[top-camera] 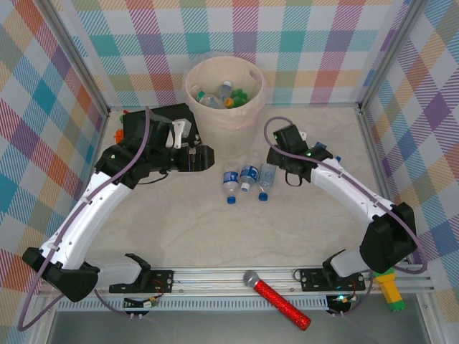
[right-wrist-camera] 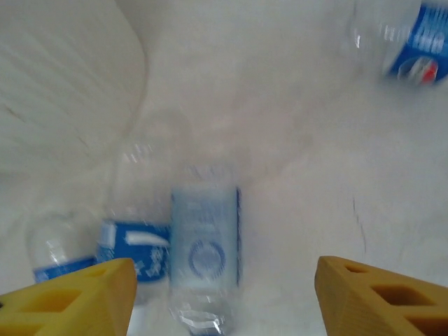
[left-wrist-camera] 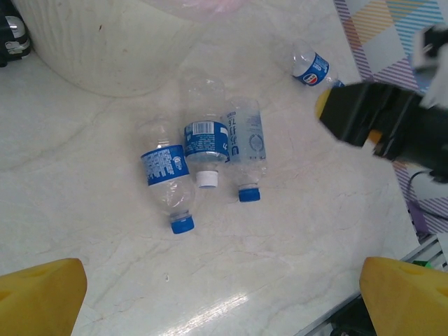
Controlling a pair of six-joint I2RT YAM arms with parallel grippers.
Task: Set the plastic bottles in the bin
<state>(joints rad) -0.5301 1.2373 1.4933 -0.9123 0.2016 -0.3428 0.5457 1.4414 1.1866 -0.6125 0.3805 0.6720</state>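
Plastic bottles (top-camera: 249, 176) lie in two places. Three rest on the table (top-camera: 308, 229) just in front of the bin (top-camera: 231, 123), side by side with their caps pointing away from it. From the left wrist camera the middle one, a white-capped bottle (left-wrist-camera: 204, 148), crowds its neighbours so closely that I cannot tell whether they touch. More sit inside the bin, where only a few caps and shoulders show past the rim and the crumpled clear liner (top-camera: 215, 59); they are too small to count. A fourth bottle (left-wrist-camera: 311, 68) lies to the right of the bin, beside the right arm (left-wrist-camera: 388, 129). The arm is a black blur there and meets that bottle's neck end, so its cap cannot be made out. The right wrist picture cuts this bottle off at the top corner.

The left gripper (left-wrist-camera: 224, 297) hangs to the left of the three bottles in front of the bin, its claw spread wide. Only two yellow fingertips (left-wrist-camera: 38, 297) show, in the bottom corners, with bare table between them. The right gripper (right-wrist-camera: 224, 294) points at the same group from the bin's right. Its picture is smeared, yet the yellow fingers (right-wrist-camera: 378, 297) stand apart, clamped on nothing, with a pale-labelled bottle (right-wrist-camera: 204, 245) lying ahead between them. They do not touch it.

Left of the bin, a black case (top-camera: 154, 118) is half covered by the left arm (top-camera: 107, 193).
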